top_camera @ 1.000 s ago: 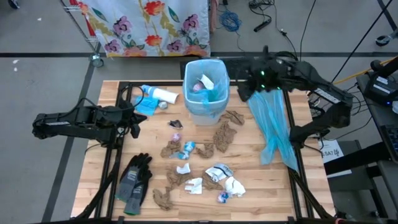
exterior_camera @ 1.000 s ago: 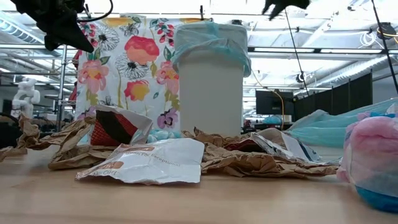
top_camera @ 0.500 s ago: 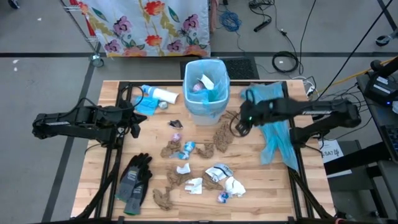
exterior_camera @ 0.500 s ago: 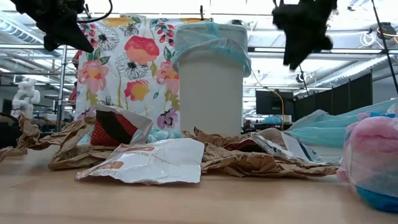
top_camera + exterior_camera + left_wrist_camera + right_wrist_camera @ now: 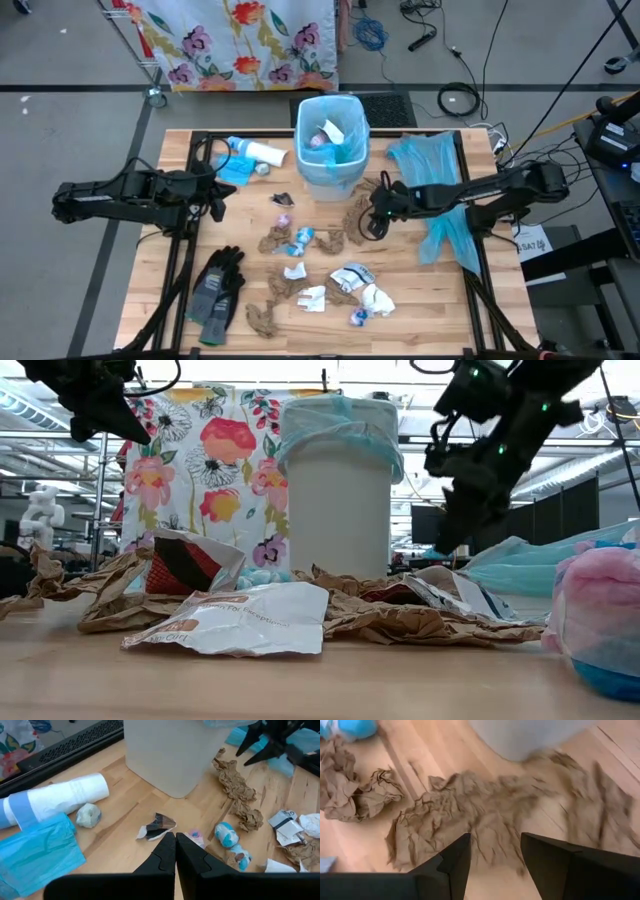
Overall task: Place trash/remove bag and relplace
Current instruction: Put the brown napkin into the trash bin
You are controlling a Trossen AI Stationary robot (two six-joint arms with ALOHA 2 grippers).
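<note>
Right end effector (image 5: 372, 212) low over the brown paper (image 5: 470, 815) beside the bin (image 5: 330, 150), fingers parted, grasping nothing. Left end effector (image 5: 175, 851) clenched, empty, hovering at the bench's (image 5: 420, 300) left edge. Trash (image 5: 320, 270) scattered mid-bench in front of the bin; some already inside. Blue bag (image 5: 440, 200) draped at right.

We see dark grey gloves (image 5: 217, 293) near the tabletop's (image 5: 500, 290) front-left corner (lying flat) and a white roll by its rear edge.
</note>
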